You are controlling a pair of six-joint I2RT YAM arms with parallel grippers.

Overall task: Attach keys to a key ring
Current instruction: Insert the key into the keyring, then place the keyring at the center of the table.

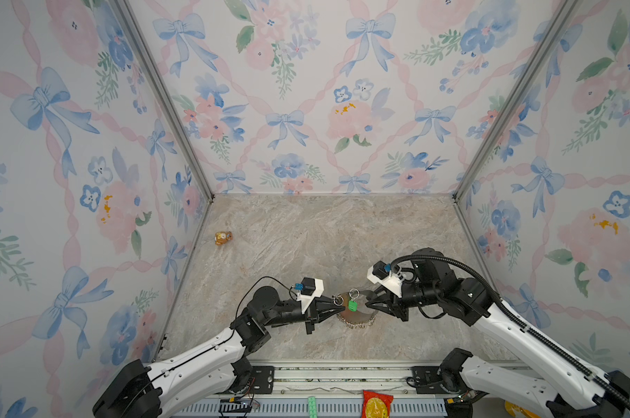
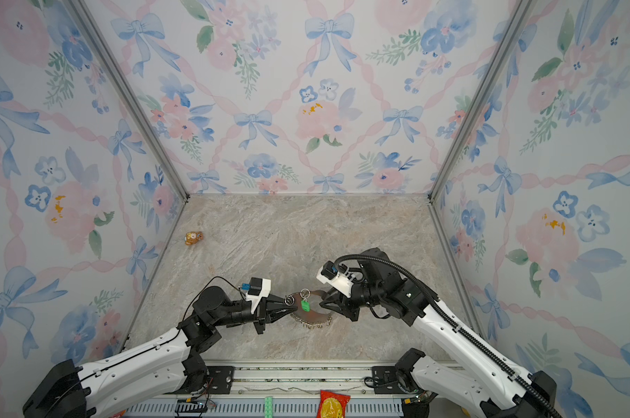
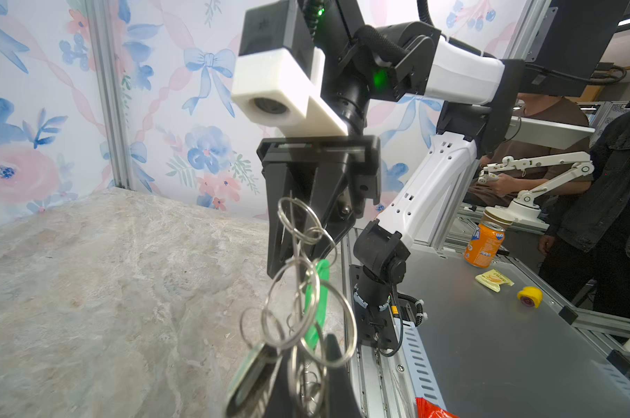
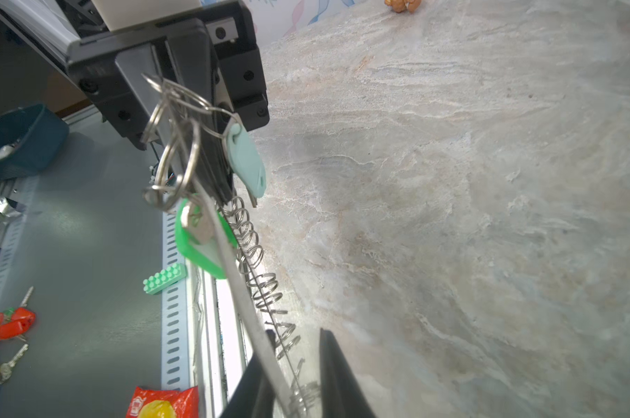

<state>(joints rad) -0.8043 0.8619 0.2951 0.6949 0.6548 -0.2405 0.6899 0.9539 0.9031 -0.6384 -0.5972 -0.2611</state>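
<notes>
The key ring (image 1: 357,316) is a taupe band fringed with small silver rings, raised between both arms near the floor's front in both top views (image 2: 311,315). My left gripper (image 1: 337,303) is shut on its left end, where larger silver rings (image 3: 295,289) bunch up. A bright green key (image 1: 352,305) hangs from those rings above the band. A pale mint key (image 4: 246,163) dangles beside the left fingers. My right gripper (image 1: 369,302) is closing on the band's right end; in the right wrist view the band (image 4: 234,275) and fringe rings run between its fingers (image 4: 328,362).
An orange-brown bear figurine (image 1: 223,237) lies at the far left of the marble floor. On the front rail are a red snack packet (image 1: 377,403) and a green toy brick (image 1: 311,405). An orange can (image 3: 484,244) stands outside the enclosure.
</notes>
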